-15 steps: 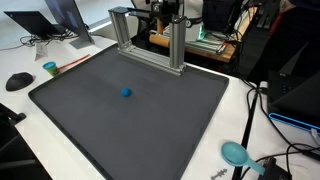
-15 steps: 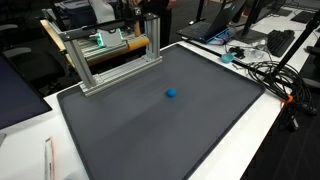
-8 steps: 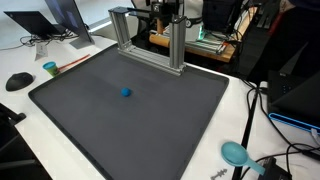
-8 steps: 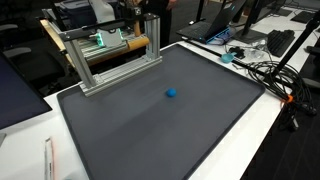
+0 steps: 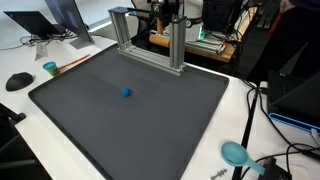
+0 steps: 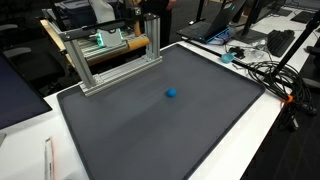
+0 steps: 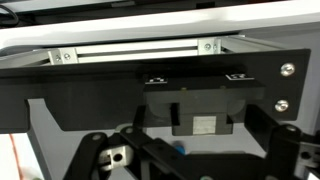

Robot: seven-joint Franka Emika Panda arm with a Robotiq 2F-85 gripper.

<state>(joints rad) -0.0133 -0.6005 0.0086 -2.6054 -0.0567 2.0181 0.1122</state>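
**Blue ball alone mid-mat, pincer spread wide up by the frame**

Seen from the room: a small blue ball (image 5: 125, 92) rests on the dark grey mat (image 5: 185, 120) covering most of the white worktop (image 5: 238, 105). It sits roughly mid-mat w/ nothing touching it. In both exterior views it lies well apart from the alu frame (image 5: 148, 42) standing at the mat's far edge. From the opposite corner the ball (image 6: 171, 93) again sits on the near side of the frame (image 6: 110, 55).

The arm (image 5: 166, 10) is up behind that frame. So the ball lies out in front of the robot, past the frame & lower down, on bare mat. There is only the one arm, so no q. of which is nearer. The ball is round: no long axis, no better side to it.

Wrist view: the pincer (image 7: 192, 168) is released, its dark fingers (image 7: 90, 150) far apart w/ a black block with a pale label betw. them. The frame's crossbar (image 7: 135, 48), w/ two brackets, runs across the top of that view. A tiny blue speck (image 7: 179, 150) shows low in the gap, a touch right of centre. It is prob. the ball, tho too small & half hidden to swear to. If so, the ball lies almost dead ahead on the pincer's own line.

Off the mat are a teal scoop (image 5: 235, 152) near one corner, cables (image 6: 265, 75) & a black mouse (image 5: 18, 81), all well apart from the ball.
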